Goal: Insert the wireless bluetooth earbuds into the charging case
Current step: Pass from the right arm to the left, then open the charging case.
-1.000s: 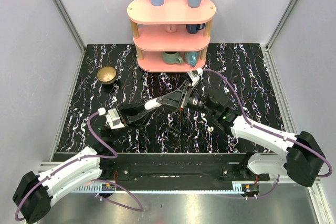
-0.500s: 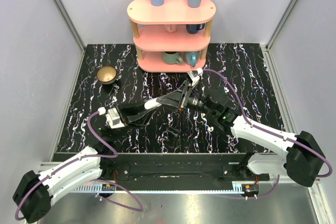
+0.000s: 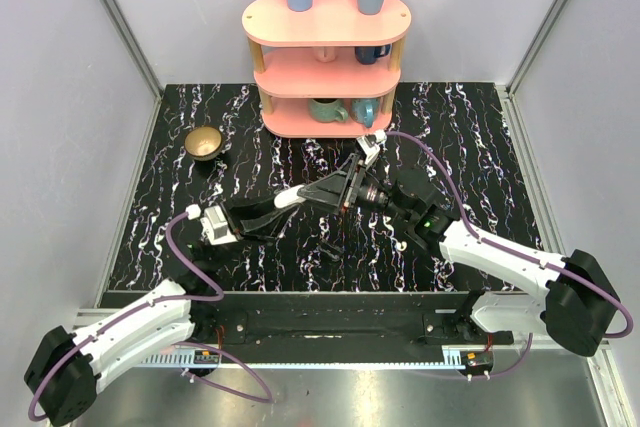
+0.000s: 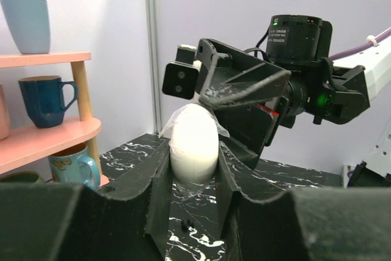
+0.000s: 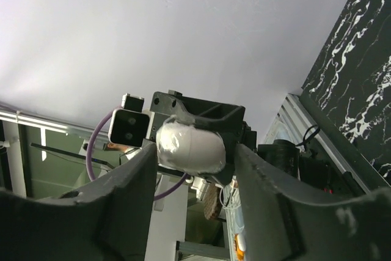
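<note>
The charging case [image 4: 193,142], a smooth white oval, is held above the black marble table by my left gripper [image 4: 193,166], which is shut on its sides. From above, the charging case [image 3: 290,199] shows as a white patch between the left fingers. My right gripper [image 5: 194,157] faces it end-on, its jaws on either side of the charging case [image 5: 189,147], with a narrow gap showing on one side. From above, the right gripper [image 3: 350,185] meets the left one mid-table. One tiny white earbud [image 3: 400,244] lies on the table near the right arm.
A pink three-tier shelf [image 3: 326,57] with mugs stands at the back, with two blue cups on top. A brown bowl [image 3: 204,142] sits at the back left. Grey walls close in both sides. The shelf's mugs [image 4: 46,99] are to the left in the left wrist view.
The right jaws have parted slightly around the case. Both arms stay almost where they were.
</note>
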{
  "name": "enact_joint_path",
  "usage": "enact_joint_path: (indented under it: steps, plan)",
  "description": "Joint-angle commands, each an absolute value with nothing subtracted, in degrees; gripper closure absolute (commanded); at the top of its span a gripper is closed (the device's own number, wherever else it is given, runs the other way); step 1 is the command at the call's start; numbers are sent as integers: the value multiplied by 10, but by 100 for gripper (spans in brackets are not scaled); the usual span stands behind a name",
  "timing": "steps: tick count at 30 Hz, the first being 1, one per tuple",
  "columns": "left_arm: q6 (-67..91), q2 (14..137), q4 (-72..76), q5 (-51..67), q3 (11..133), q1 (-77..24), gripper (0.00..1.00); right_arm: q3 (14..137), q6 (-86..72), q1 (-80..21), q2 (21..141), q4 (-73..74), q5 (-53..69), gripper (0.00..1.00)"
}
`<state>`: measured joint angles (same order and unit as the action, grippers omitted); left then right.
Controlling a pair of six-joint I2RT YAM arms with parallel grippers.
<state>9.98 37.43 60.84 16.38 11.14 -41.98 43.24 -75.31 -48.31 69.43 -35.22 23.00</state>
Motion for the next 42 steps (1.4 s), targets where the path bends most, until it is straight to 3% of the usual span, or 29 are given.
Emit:
enact_joint_path:
  steps: [1,3,10,23,42]
  plan:
    - [79,361,644,134,105,-420,100,435,-711,-484,684,-341,220,35]
    - [72,360,644,135,105,-420,100,435,-701,-484,674,-324,209,26]
    - [71,361,645,130,107,-420,100,460,-591,-483,631,-224,181,18]
    - [89,337,623,145,112,-420,100,507,-415,-484,568,-45,106,17]
    - [105,330,582,198,133,-420,100,570,-254,-484,569,21,171,16]
